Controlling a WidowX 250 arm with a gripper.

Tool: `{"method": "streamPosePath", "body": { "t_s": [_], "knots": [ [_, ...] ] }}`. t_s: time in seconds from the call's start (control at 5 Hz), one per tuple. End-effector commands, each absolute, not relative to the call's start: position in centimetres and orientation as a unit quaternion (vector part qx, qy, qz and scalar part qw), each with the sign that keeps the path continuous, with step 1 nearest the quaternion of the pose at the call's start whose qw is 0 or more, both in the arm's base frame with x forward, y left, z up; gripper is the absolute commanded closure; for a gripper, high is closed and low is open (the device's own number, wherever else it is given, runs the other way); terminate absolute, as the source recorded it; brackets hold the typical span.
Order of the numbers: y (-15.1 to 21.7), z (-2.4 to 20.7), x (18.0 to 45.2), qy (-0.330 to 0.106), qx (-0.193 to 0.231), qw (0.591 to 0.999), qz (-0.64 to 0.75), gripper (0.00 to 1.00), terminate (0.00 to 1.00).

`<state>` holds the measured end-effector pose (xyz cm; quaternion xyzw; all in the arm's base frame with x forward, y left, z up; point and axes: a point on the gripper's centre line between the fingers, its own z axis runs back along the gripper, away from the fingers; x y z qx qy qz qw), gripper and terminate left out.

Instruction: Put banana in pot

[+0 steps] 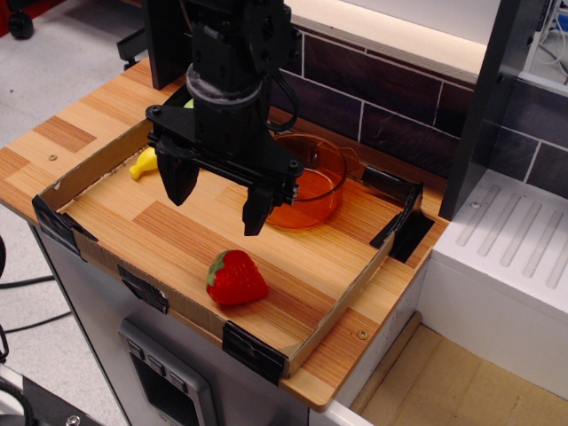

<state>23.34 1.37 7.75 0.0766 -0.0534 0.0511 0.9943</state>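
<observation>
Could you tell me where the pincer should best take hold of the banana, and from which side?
Probably across the banana's narrow middle, coming straight down from above: it lies flat on the wooden floor, close to the cardboard wall, which blocks a sideways approach. The open pincer partly hides its far end.

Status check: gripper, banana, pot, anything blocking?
Gripper open, empty, above the tray floor. Banana on the tray at its left wall, outside the pot. Strawberry near the front, clear of the path.
</observation>
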Motion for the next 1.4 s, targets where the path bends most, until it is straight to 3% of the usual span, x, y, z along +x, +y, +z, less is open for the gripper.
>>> {"method": "streamPosePath", "body": {
  "t_s": [0.0, 0.2, 0.4, 0.6, 1.2],
  "knots": [
    [1.4, 7.8, 23.3, -0.053, 0.077, 0.994, 0.051, 0.00, 0.00],
    [3.9, 10.0, 24.5, -0.092, 0.054, 0.994, 0.015, 0.00, 0.00],
    [6.6, 10.9, 26.0, -0.056, 0.036, 0.997, -0.031, 0.00, 0.00],
    [9.0, 10.5, 27.8, -0.034, 0.042, 0.996, -0.073, 0.00, 0.00],
    [12.4, 5.4, 31.5, -0.006, 0.101, 0.979, -0.174, 0.00, 0.00]
  ]
}}
